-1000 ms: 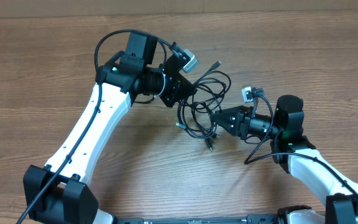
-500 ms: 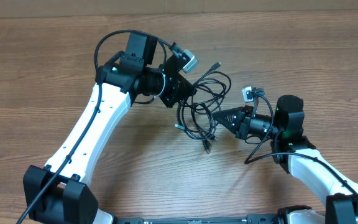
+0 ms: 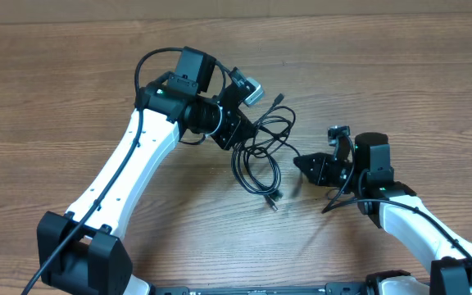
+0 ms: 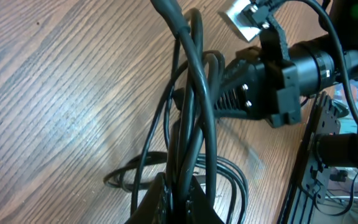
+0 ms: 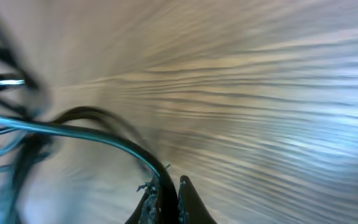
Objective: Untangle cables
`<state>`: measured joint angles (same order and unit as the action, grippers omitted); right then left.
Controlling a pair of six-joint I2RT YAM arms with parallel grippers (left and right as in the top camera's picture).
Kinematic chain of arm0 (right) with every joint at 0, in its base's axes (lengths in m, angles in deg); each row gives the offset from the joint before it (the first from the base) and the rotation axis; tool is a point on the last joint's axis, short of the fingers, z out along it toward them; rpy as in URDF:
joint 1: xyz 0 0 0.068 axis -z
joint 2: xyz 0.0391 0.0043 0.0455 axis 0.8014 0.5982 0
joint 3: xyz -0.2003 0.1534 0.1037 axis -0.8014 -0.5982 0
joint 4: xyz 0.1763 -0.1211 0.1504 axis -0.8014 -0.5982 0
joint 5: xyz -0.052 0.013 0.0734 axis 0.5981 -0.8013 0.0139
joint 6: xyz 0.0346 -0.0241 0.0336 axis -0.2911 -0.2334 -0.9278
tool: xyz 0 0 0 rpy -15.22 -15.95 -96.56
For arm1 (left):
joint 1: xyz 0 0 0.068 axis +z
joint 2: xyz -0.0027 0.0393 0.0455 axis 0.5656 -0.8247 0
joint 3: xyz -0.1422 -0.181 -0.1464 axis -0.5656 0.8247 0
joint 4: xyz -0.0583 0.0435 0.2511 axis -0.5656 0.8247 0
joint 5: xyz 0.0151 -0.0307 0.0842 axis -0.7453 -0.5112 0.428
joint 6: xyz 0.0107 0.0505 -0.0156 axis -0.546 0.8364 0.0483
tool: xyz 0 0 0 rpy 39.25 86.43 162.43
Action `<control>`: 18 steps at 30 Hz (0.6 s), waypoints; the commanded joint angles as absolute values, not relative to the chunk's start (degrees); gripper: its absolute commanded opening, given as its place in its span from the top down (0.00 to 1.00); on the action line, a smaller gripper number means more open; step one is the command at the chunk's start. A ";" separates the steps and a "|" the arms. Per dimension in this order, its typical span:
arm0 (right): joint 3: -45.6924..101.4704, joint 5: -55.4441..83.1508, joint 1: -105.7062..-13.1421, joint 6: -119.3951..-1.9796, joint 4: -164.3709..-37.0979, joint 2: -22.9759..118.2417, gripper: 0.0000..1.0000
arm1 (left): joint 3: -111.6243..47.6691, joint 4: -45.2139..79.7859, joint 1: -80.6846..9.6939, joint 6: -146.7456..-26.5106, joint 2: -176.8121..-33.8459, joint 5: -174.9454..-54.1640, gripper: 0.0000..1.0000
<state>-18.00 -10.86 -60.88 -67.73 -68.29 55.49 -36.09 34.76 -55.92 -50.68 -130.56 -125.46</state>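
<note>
Cables (image 3: 262,149) hang in one loose tangle above the desk (image 3: 47,90), their upper end caught in the left claw (image 3: 242,136); that claw is pressed together on several strands, probably to anchor the bunch; the right claw (image 3: 298,162), just beside the tangle on the side away from the left claw, is pressed together too, apparently pinching one strand to draw it free, though its own view is blurred; two claws, one tangle, two plug ends (image 3: 274,199) visible; the strand count is unclear.
</note>
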 commanded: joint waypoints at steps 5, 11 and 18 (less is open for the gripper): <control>-18.26 6.21 -60.31 -69.30 -69.45 55.53 0.96 | -36.59 34.28 -55.05 -51.65 -129.67 -125.77 0.96; -18.26 0.36 -60.31 -69.28 -66.74 55.53 0.50 | -36.59 34.65 -55.05 -51.65 -129.67 -125.77 0.96; -18.26 -4.36 -60.31 -69.26 -66.76 55.53 0.00 | -36.59 34.72 -55.05 -51.65 -129.67 -125.75 0.96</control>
<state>-18.07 -1.72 -60.46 -69.23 -67.15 55.47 -36.06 34.74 -55.31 -50.68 -130.56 -125.20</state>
